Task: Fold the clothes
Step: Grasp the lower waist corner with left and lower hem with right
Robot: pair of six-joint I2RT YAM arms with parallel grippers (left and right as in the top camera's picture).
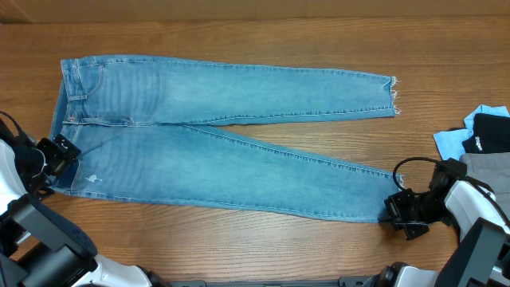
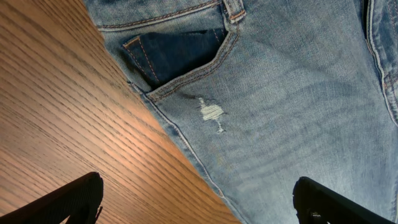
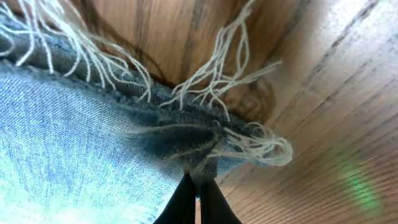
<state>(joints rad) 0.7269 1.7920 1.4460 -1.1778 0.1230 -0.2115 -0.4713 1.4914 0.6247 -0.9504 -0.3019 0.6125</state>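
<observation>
Between right gripper (image 3: 199, 186) tips, frayed jeans (image 1: 239, 171) hem.

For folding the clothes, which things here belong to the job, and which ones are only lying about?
Belong to the job:
- jeans, spread flat
- right fingers, shut on a frayed leg hem
- left fingers, open at the waist end

Only lying about, at the right edge of the table:
- black garment
- pale-blue garment
- grey garment
</observation>
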